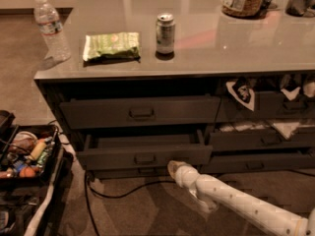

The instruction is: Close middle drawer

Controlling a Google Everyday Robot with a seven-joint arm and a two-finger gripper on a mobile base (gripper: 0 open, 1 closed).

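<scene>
the middle drawer (113,157) is seen pulled partly out, under the top drawer (98,113) of the table (236,48). the gripper (175,168) is held low, just below the right end of the drawer front. whether it is open or closed cannot be told. a can (165,32) and a green packet (110,45) are set on the table.

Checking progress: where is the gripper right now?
Low in the camera view, the gripper sits by the open middle drawer, just below its front's right end.

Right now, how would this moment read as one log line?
task: close middle drawer | state: pulled out | tool: at its front's lower edge, right of centre | contact: cannot tell
</scene>
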